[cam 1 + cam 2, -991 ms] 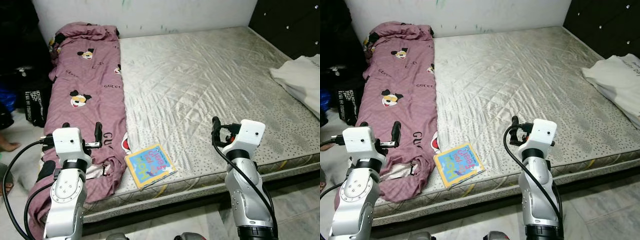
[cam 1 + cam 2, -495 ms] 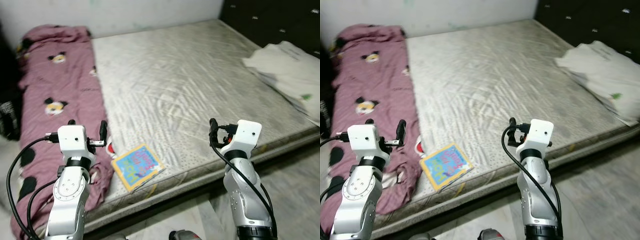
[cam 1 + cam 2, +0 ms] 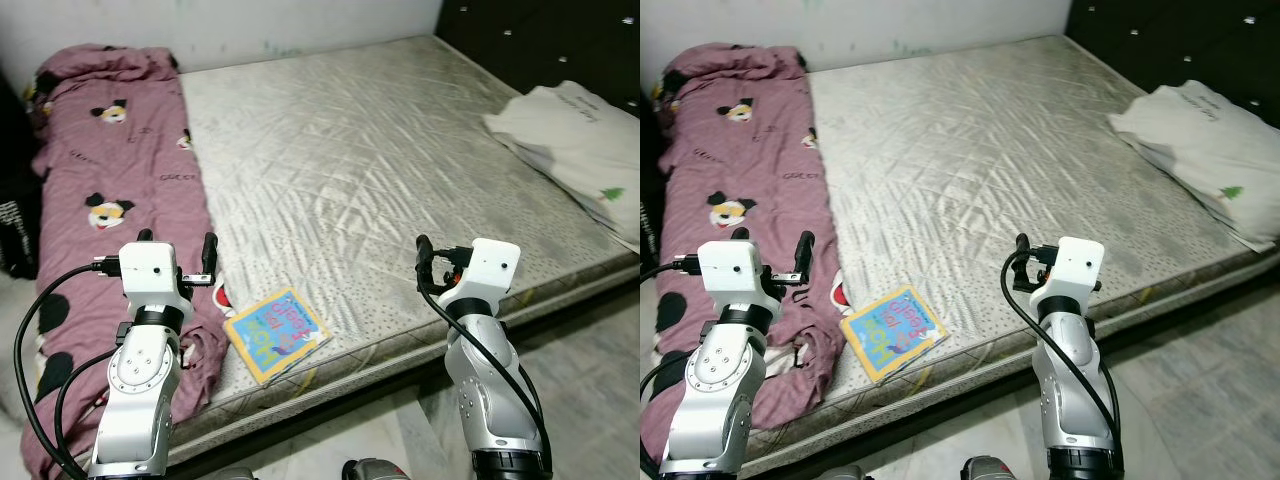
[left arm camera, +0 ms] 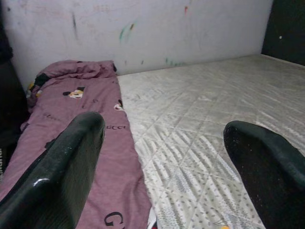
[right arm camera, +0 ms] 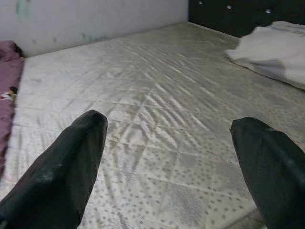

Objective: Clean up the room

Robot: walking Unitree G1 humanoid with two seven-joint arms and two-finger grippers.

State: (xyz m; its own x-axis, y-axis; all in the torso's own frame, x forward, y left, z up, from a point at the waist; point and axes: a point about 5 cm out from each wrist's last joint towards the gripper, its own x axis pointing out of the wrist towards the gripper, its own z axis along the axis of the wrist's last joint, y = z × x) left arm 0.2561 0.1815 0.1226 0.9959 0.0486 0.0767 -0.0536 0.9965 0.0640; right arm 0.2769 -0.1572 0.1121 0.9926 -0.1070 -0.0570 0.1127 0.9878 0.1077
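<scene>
In the left eye view, a bare quilted mattress is seen on a bed, with a purple blanket printed with cartoon mice laid along its left side. A colourful children's book lies flat near the mattress's front edge, just beside the blanket's lower end. A white pillow rests at the far right of the mattress. The left gripper is held above the blanket's lower part, and the right gripper is held over the front right part of the mattress, well apart from the book.

In the right eye view, the same layout is shown, with grey tiled floor seen below the bed's front edge.

In the left wrist view, the jaws are seen spread wide with nothing between them; the blanket and a marked white wall are visible beyond.

In the right wrist view, the jaws are likewise released and empty, with bare mattress and the pillow beyond.
</scene>
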